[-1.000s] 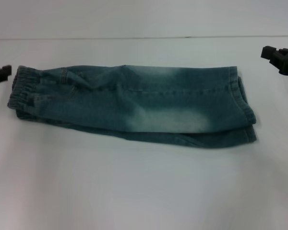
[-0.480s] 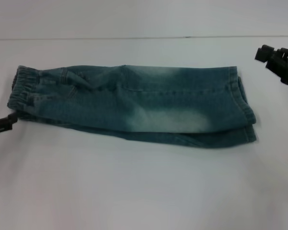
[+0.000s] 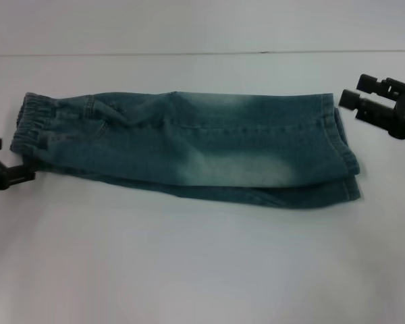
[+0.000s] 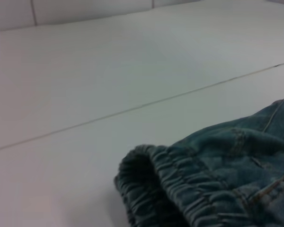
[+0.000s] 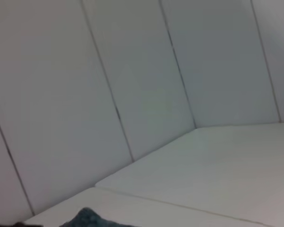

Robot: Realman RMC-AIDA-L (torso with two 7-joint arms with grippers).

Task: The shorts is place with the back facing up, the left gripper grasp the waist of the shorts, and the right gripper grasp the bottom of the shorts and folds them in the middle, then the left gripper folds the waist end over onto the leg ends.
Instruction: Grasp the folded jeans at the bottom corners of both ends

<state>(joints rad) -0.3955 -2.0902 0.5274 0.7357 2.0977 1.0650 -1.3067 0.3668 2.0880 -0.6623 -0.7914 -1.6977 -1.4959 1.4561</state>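
Observation:
The faded blue denim shorts [image 3: 189, 145] lie folded lengthwise on the white table [image 3: 202, 263], with the elastic waist [image 3: 28, 128] on the left and the leg hems [image 3: 347, 158] on the right. My left gripper [image 3: 5, 160] is open at the left edge, level with the waist's near corner and just beside it. In the left wrist view the gathered waist [image 4: 170, 184] fills the foreground. My right gripper [image 3: 354, 91] hovers open just beyond the far corner of the leg hems. The right wrist view catches only a sliver of denim [image 5: 87, 217].
A thin seam [image 3: 202, 52] crosses the table behind the shorts. White panelled walls [image 5: 132, 85] stand beyond the table. Bare white surface lies in front of the shorts.
My left gripper dropped from beside the waist's far corner to its near corner. My right gripper shifted left toward the leg hems, and its two fingers now show spread apart.

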